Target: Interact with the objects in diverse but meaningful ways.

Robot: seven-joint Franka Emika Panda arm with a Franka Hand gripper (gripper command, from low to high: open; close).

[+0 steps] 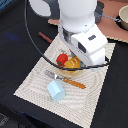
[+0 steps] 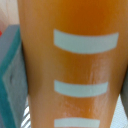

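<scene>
Left to right in the exterior view: sausage stick (image 1: 45, 37) found on the dark table beside the mat (image 1: 30, 82); pale blue block (image 1: 55, 90) lying on the mat's near part; fork (image 1: 65, 80) beside it; red tomato (image 1: 62, 58) touching the yellow-orange block (image 1: 73, 63) under the arm.

Gripper (image 1: 75, 60) clamped on the yellow-orange block.

Judged step: handling the block. Advised a centred hold and a straight, slow lowering clear of the tomato.

Wrist view filled by block (image 2: 70, 65) with 3 pale stripes; layout seen only from the exterior view.
</scene>
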